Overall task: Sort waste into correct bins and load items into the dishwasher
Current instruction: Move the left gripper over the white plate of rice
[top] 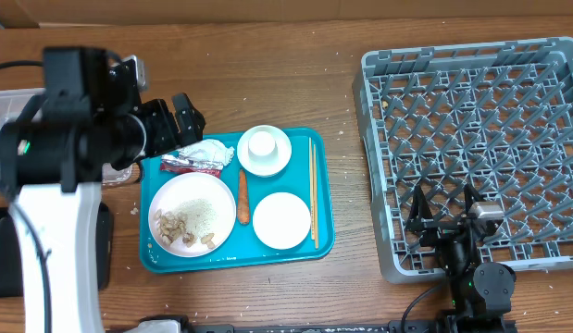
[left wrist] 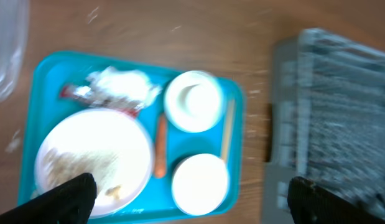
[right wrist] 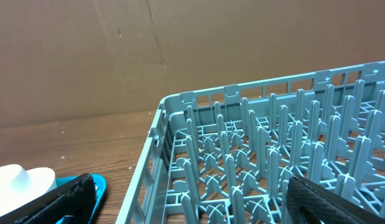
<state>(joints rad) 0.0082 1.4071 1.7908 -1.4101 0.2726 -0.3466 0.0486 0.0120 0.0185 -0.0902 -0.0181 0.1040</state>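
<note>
Overhead gives me the teal plastic tray left of centre on the wooden table. It is rectangular, with rounded corners and a raised lip. A round white plate fills its near-left part, holding pale grains and brownish scraps. Behind the plate lies a crumpled silvery wrapper with a red end. An orange carrot stick lies lengthwise between the plate and two round white dishes, a small cup at the back and a shallow bowl in front. Thin wooden chopsticks run along the tray's right lip.

My left gripper hangs over the tray's far-left corner, just beside the wrapper, with its fingers spread wide. The left wrist picture is blurred, but both dark fingertips sit at its bottom corners with the left one overlapping the tray's near-left corner.

A strip of bare wood separates the tray from the grey-blue plastic dish rack, a square grid of upright pegs. My right gripper sits over the rack's near-left corner, also spread wide. Its camera looks across the pegs to a brown cardboard wall.

At the table's left edge stands a clear plastic tub, partly hidden by the white left arm.
</note>
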